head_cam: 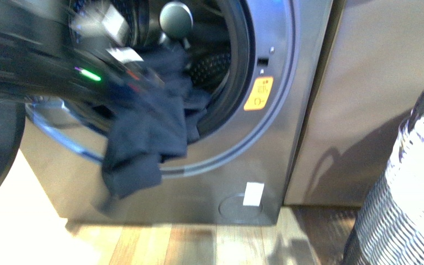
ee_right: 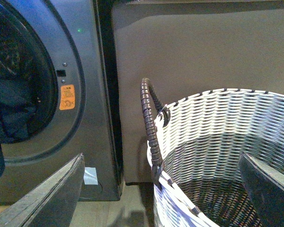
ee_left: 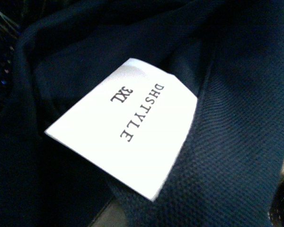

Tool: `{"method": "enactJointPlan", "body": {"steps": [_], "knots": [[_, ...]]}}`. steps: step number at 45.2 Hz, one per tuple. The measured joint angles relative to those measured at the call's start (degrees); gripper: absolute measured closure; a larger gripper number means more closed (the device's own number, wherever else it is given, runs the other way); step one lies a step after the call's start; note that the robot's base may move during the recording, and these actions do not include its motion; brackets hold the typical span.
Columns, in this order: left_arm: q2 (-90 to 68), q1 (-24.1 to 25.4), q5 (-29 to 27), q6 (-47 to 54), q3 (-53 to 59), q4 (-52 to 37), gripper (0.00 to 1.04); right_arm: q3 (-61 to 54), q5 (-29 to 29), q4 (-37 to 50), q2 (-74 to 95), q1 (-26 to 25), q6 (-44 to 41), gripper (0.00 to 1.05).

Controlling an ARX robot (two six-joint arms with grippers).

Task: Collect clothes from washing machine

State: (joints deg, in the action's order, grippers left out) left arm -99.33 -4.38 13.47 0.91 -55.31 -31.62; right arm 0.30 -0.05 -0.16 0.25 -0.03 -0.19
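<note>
By the white woven basket, the right gripper is held wide open. Beyond, the dark navy limp garment is draped over the drum lip of the grey metal washing machine; left gripper's state can't be told. Pull-out step judged in hand; next, garment must be drawn clear to basket.

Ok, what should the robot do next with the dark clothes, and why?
Probably pull the dark navy soft garment fully out of the grey front-loading washing machine: half hangs over the rim, the rest lies in the drum, and the white woven basket waits at its right.
</note>
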Motion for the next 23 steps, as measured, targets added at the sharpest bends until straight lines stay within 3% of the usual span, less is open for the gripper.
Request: {"method": "enactJointPlan", "body": {"steps": [15, 23], "knots": [[23.8, 2.58, 8.33, -2.21, 5.27, 1.22, 0.89, 0.0, -0.02, 0.0, 0.0, 0.0, 0.0, 0.07], [33.99, -0.63, 10.45, -2.43, 0.46, 4.74, 0.89, 0.0, 0.0, 0.0, 0.0, 0.0, 0.0, 0.07]]}}
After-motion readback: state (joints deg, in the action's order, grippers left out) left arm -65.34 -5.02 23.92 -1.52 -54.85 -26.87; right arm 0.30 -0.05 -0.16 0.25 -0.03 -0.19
